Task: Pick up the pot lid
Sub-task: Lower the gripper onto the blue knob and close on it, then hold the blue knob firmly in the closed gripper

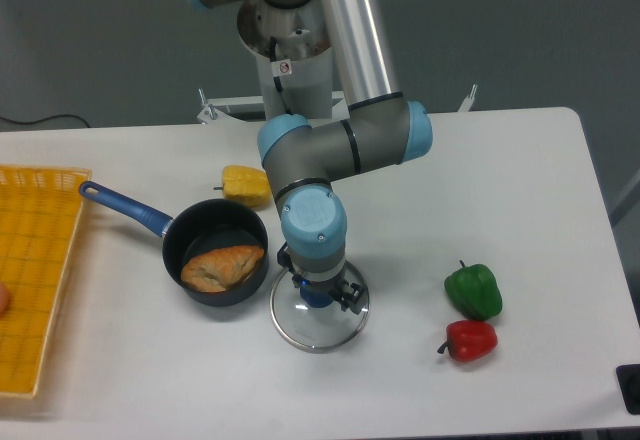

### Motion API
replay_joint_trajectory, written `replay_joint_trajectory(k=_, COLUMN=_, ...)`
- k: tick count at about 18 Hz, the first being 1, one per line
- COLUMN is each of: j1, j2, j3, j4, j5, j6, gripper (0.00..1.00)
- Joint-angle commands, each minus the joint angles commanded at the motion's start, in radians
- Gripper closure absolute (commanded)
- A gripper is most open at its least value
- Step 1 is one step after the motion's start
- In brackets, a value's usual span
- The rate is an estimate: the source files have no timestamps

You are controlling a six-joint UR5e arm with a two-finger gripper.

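The pot lid (318, 330) lies flat on the table, a round clear glass disc with a metal rim. Its blue knob (316, 294) sticks up near the middle, partly covered by the gripper. Directly over the lid, the gripper (320, 280) points downward with its fingers spread, one to the left of the knob and one to the right. The fingertips are low; whether they touch the glass cannot be told. Nothing is held between them.
Left of the lid, close to its rim, stands a black pan (178, 250) with a blue handle and a brown item inside. Behind is a yellow object (246, 185). A green pepper (474, 292) and a red pepper (469, 341) lie right. A yellow crate (60, 260) stands far left.
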Motion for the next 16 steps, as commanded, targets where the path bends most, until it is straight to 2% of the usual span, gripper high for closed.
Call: replay_joint_trajectory(k=16, j1=-0.003, j2=-0.002, j3=-0.009, j4=0.005, j5=-0.017, j6=0.011, gripper=0.0)
